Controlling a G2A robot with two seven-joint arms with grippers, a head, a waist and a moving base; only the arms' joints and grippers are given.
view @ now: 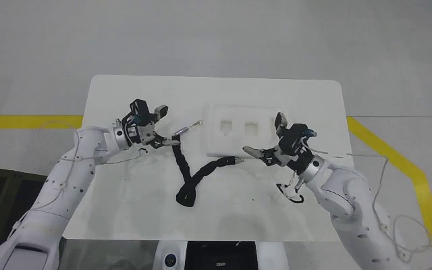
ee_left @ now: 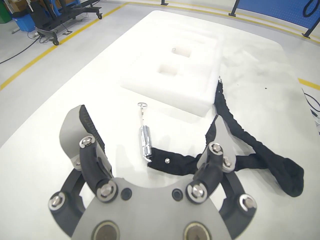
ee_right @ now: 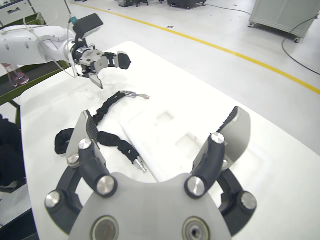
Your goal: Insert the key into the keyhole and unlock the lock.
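Apparently key [ee_left: 142, 110] meets lock [ee_left: 145, 143], joint unclear; left hand [ee_left: 149, 114] and right hand [ee_right: 162, 111] spread.

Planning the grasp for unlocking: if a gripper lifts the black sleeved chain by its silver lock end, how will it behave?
Probably floppy: the chain lies in loose bends on the table, so the rest would sag and drag. The lock cylinder looks like polished metal, likely heavy for its size and slick. Being round, it may roll.
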